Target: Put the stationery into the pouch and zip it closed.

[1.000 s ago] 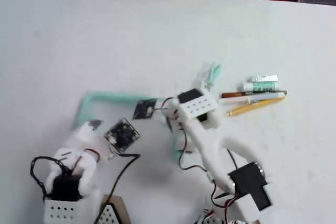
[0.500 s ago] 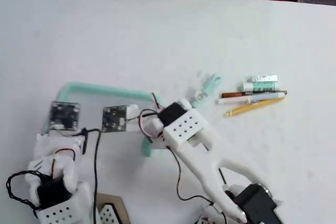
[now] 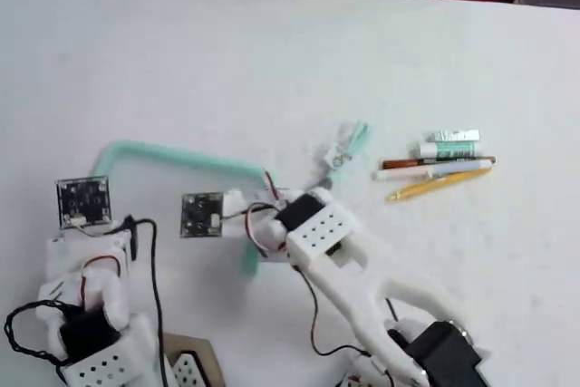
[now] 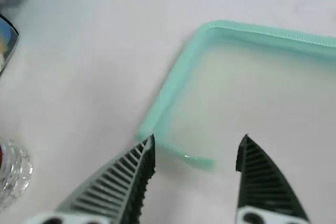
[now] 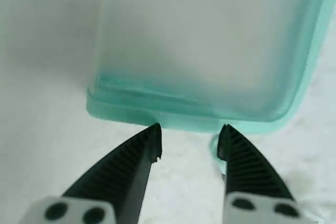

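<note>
The pouch [image 3: 181, 158] has slid toward 9 o'clock over the last second. Its teal edge now begins further along that way, and the small teal tag [image 3: 349, 145] off its 2 o'clock corner has trailed after it. Both arms went with it: the left arm [image 3: 91, 314] has drawn back toward 7 o'clock, and the right arm [image 3: 362, 287] has swung in from 3 o'clock.

The pouch now lies at about 8 o'clock of the table [image 3: 272, 43], well apart from the stationery at 3 o'clock. We judge that a step away from the goal. Nothing is inside yet, the gap to the pens has widened, and every piece is untouched. We cannot tell whether the zip is open.

The left gripper [image 4: 197, 140] hangs over a corner of the pouch [image 4: 247, 87], fingers wide apart and gripping nothing. The right gripper [image 5: 189, 128] sits just outside the pouch's [image 5: 205, 40] teal edge, fingers apart by a narrower gap and also empty.

We count:
- one pouch
- one tag
- five pieces of stationery: one white-and-green tube [image 3: 449, 144], one small white-and-green block and three pens, brown [image 3: 435, 162], white [image 3: 433, 172] and yellow [image 3: 433, 185]
- two arms, each with one gripper
</note>
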